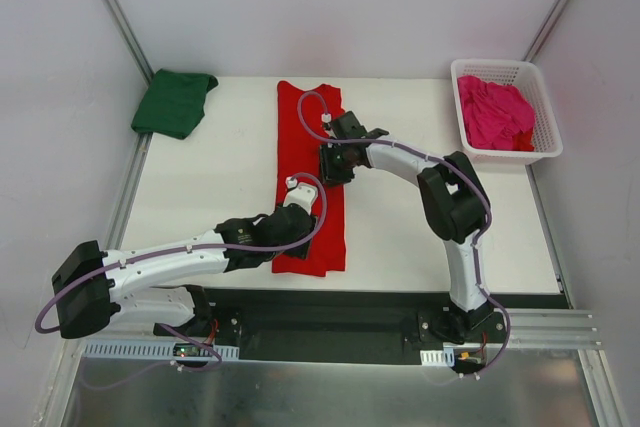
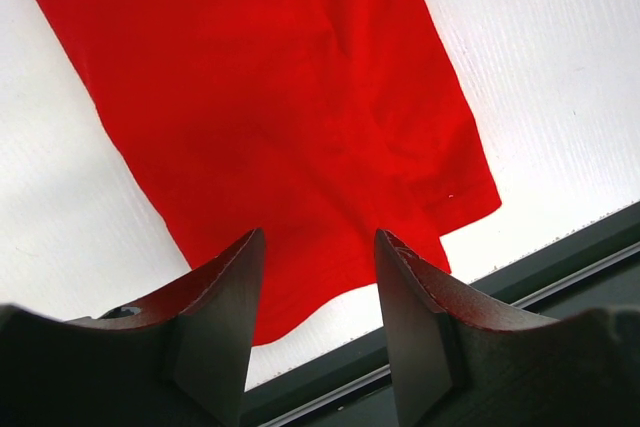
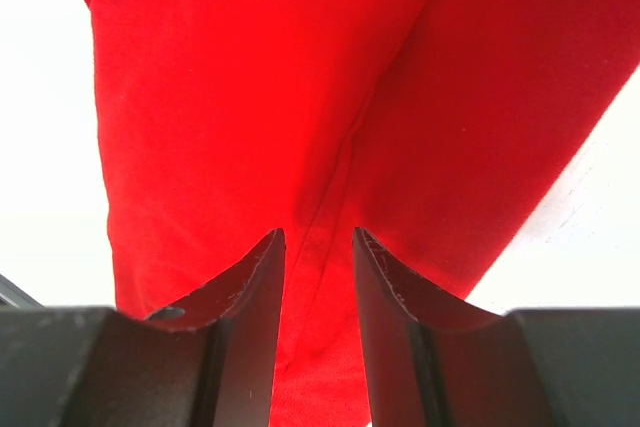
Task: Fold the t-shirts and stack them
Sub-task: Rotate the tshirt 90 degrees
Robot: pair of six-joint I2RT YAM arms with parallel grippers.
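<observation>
Above the red t-shirt [image 1: 300, 117], only the wrist views bare the jaws — left gripper [image 2: 319, 235] parted midway, right gripper [image 3: 317, 234] narrower, both empty — hidden from overhead.

Red t-shirt [image 1: 297, 137]: mid section hidden under both arms in top view. Left wrist view cuts it off at top edge; right wrist view at top, right & bottom. Left pincer [image 2: 318, 242] & right pincer [image 3: 318, 237]: finger bases run off bottom edge, and can't tell if tips touch the cloth. In top view, tips are covered by wrist housings. Pink t-shirt [image 1: 495, 112]: near part hidden behind basket [image 1: 505, 156] wall. Green t-shirt [image 1: 172, 102]: under-layers not visible.
</observation>
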